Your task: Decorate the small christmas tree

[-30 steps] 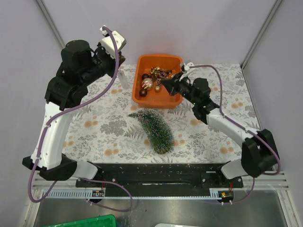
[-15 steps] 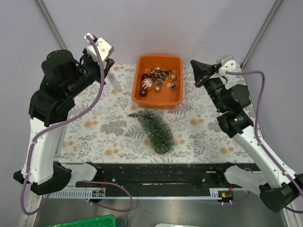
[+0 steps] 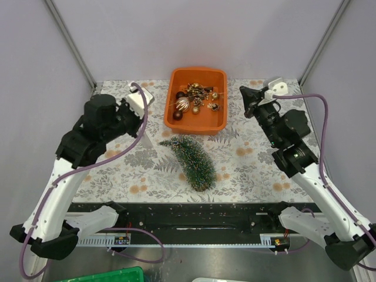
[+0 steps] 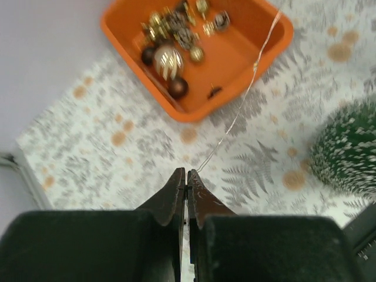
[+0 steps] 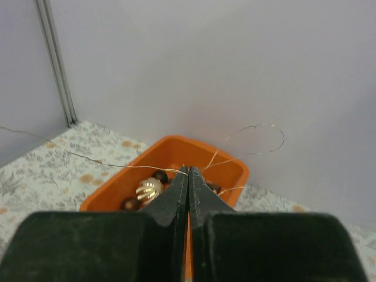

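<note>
Left wrist: my left pincer (image 4: 186,171) is clamped on wire (image 4: 256,64), right pincer (image 5: 188,170) too; tree (image 4: 346,147) (lying to my right) is bare, so decorating has barely begun

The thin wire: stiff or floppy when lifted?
Probably springy, not limp: the wire forms an open loop in mid-air. Likely very light, being hair-thin, so it could kink or snag easily.

Tray (image 3: 197,127) sits at 12 o'clock on the table (image 3: 258,170), with ornaments (image 3: 194,100) across its middle. Tree (image 3: 191,158) lies just in front, tip at 11, base at 5. Wire (image 4: 235,120) runs from the left gripper (image 4: 186,171) at 10, over the tray's middle, toward the right gripper (image 5: 188,169) at 2.
</note>
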